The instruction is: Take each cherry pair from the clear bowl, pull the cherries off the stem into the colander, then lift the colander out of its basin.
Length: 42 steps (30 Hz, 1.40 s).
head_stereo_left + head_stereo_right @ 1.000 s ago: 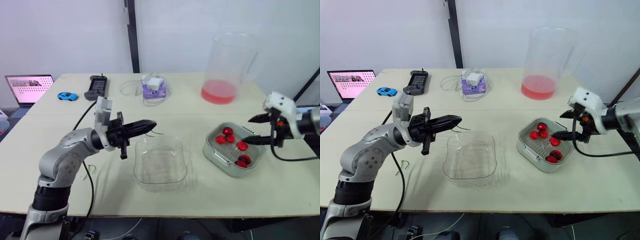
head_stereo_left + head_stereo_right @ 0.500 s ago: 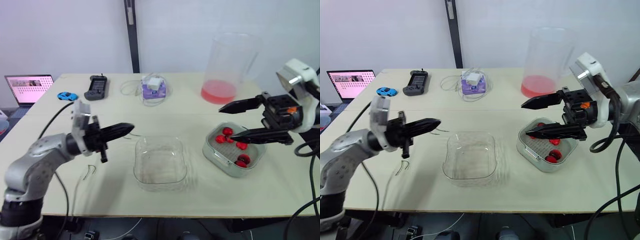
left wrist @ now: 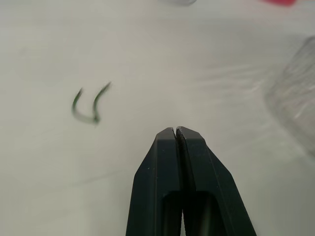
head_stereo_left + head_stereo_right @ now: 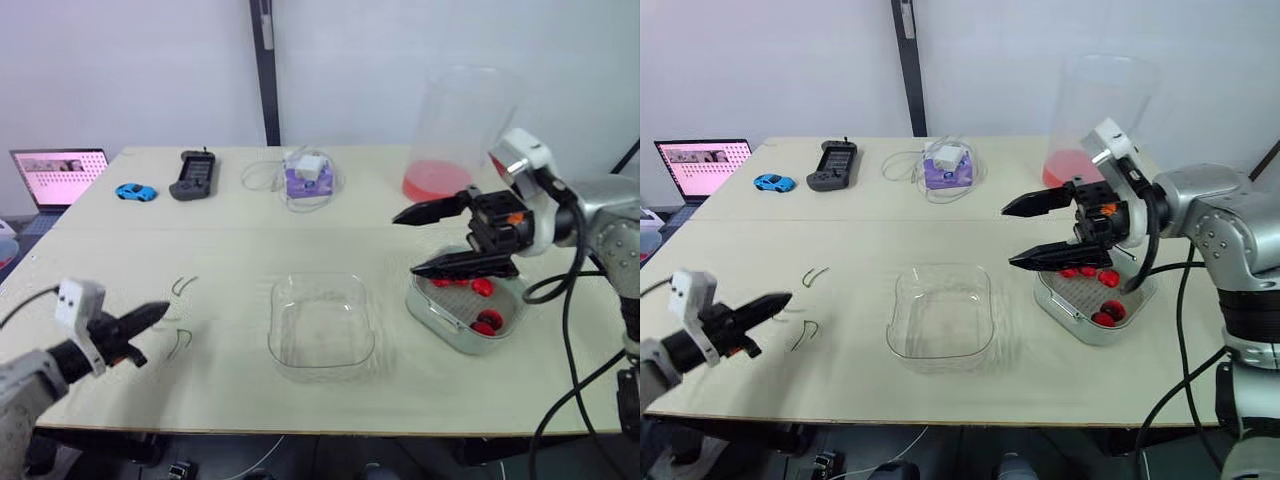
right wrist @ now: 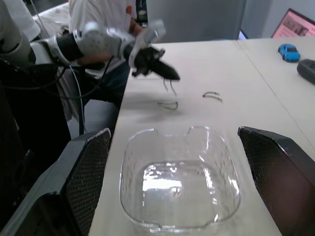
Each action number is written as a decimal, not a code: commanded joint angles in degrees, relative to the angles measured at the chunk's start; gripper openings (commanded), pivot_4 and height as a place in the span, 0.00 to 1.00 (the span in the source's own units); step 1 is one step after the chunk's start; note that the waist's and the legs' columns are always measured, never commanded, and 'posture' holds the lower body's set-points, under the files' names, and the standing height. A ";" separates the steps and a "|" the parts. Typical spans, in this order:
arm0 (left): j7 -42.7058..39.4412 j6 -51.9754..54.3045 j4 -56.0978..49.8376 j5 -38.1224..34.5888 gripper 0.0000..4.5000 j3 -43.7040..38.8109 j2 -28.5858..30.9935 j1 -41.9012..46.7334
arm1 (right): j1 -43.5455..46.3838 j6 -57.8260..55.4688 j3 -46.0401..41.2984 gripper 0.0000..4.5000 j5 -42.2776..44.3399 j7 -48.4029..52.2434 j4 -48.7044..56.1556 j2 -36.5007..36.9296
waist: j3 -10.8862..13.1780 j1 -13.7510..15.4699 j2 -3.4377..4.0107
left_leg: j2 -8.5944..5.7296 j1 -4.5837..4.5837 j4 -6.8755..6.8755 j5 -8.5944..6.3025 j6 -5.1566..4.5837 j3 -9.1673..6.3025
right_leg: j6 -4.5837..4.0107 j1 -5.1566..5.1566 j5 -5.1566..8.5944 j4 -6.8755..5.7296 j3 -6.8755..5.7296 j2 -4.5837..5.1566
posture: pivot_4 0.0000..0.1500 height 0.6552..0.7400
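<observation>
The left gripper [image 3: 175, 130] hangs low over the near left corner of the table [image 4: 400, 390], its two black fingers pressed together with a pair of thin green stems between them. Bare green stems [image 4: 180, 287] lie on the tabletop just beyond it, to the left of the clear bowl [image 4: 322, 330], which sits mid-table. The right gripper [image 4: 405, 245] is spread wide, raised beside the bowl-facing edge of the colander [image 4: 432, 308], where red cherries [image 4: 482, 289] lie.
</observation>
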State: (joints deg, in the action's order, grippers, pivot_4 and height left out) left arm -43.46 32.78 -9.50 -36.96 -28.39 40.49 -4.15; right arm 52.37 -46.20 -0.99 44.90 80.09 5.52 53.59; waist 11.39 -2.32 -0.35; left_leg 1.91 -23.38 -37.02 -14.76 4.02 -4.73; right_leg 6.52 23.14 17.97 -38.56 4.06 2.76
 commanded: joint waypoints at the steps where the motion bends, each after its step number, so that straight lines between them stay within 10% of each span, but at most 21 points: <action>1: 0.06 -3.85 3.06 3.00 0.00 0.45 0.16 0.83 | 1.93 0.02 -0.89 0.99 -0.24 -0.96 1.67 -0.11 | -0.01 0.12 -0.01 | 0.00 -0.01 0.00 0.00 0.00 0.00 | 0.00 0.00 0.00 0.02 -0.01 0.01 | 1.00 0.92; 5: -0.71 -6.17 7.05 4.99 0.00 2.19 -0.55 1.40 | 1.56 -1.12 0.10 0.99 -1.51 -2.50 3.18 0.64 | -0.01 0.02 -0.01 | -0.01 -0.01 0.03 -0.01 -0.01 0.02 | 0.00 0.01 0.00 0.04 0.00 0.02 | 1.00 0.92; 8: -0.25 -5.83 8.51 3.48 0.20 0.98 -1.00 3.22 | 0.55 -1.88 0.23 1.00 -2.58 -3.53 4.17 1.56 | -0.01 0.01 -0.02 | -0.01 -0.01 0.02 -0.01 0.00 0.01 | 0.00 0.01 0.00 0.02 0.00 0.02 | 1.00 0.92; 16: -4.75 -4.58 9.38 0.55 0.99 -1.94 3.21 5.46 | -2.55 -3.94 -1.47 1.00 -1.79 -5.59 6.76 3.06 | -0.01 -0.13 -0.02 | 0.00 -0.01 0.02 -0.01 0.00 0.01 | 0.00 0.02 0.00 0.01 0.00 0.02 | 1.00 0.92; 29: -26.29 2.59 4.51 -9.52 0.99 4.32 17.61 20.95 | -9.87 -5.48 -5.26 1.00 -5.07 -12.88 7.16 7.93 | 0.00 0.23 -0.05 | -0.02 -0.06 0.01 0.00 0.00 0.01 | 0.00 0.03 0.00 0.03 -0.06 0.03 | 1.00 0.92; 42: -25.38 4.25 4.68 -2.63 0.99 24.37 9.53 37.22 | -42.05 -10.13 -40.74 1.00 -7.46 -24.82 18.40 8.52 | 0.00 0.02 0.00 | 0.00 0.01 -0.03 -0.01 -0.02 0.04 | 0.01 0.02 0.01 -0.10 0.05 -0.07 | 1.00 0.92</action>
State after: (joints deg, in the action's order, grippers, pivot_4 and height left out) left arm -68.83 39.00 -4.68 -41.03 -4.23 50.01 31.09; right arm 11.96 -55.61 -36.10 38.30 56.13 21.35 62.66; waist 11.39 -2.30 -0.35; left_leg 1.91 -23.39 -37.04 -14.77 3.99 -4.69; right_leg 6.53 23.14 17.98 -38.66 4.09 2.69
